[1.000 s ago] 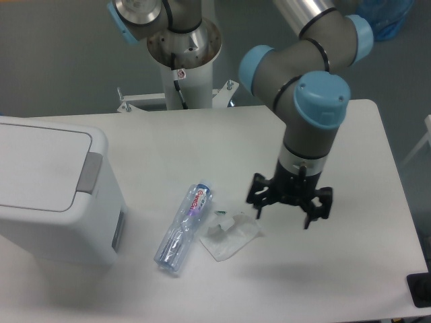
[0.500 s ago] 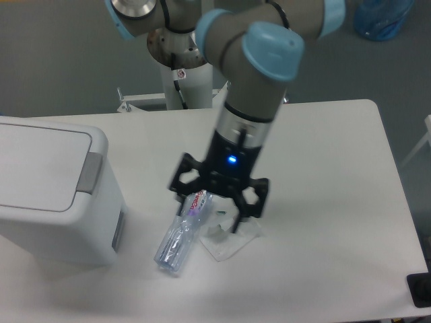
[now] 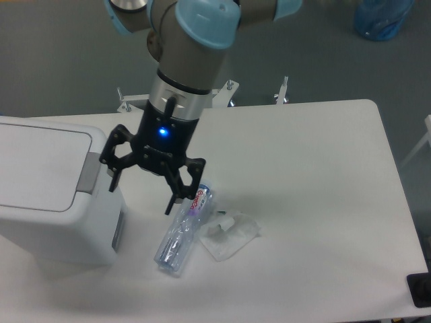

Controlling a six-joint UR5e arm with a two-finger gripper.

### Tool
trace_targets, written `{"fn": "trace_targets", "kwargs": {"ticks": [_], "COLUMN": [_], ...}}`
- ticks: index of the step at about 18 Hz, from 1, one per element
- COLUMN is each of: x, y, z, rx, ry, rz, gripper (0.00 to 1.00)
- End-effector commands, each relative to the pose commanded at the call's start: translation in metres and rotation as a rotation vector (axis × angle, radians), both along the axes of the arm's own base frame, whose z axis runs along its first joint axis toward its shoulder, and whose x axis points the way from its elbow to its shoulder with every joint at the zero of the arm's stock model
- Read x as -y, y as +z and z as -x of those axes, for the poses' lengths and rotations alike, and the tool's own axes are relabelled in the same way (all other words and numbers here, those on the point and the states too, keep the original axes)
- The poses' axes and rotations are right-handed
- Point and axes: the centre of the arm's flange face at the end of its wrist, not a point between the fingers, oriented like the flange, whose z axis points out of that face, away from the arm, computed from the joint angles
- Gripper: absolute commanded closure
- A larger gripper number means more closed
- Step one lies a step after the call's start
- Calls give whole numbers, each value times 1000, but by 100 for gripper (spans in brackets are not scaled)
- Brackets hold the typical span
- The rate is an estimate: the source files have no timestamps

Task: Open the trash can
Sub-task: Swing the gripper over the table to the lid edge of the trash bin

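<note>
The trash can [image 3: 47,202] is a large white boxy bin at the left of the table, with a flat white lid [image 3: 37,165] lying shut and a grey push tab [image 3: 88,172] on its right edge. My gripper [image 3: 143,192] hangs open and empty just right of the tab, its black fingers [image 3: 113,176] spread wide. One finger is close to the bin's upper right corner. I cannot tell if it touches.
A clear plastic bottle [image 3: 182,232] lies on the table just below and right of the gripper. A crumpled clear wrapper [image 3: 229,235] lies beside it. The arm's base post [image 3: 182,81] stands at the table's back edge.
The gripper has swept left across the table, from the right side past the bottle and wrapper to beside the trash can's tab. The lid has not moved.
</note>
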Motion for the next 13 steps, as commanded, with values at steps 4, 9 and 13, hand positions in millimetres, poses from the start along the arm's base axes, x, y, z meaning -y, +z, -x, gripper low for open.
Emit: {"fn": "trace_targets", "kwargs": {"ticks": [4, 9, 13], "x": [-8, -6, 7], "y": [0, 0, 0], "z": [-21, -29, -40], "rx": [31, 100, 103], "ry": [4, 92, 92], "rz": [9, 30, 34], "gripper": [0, 0, 0]}}
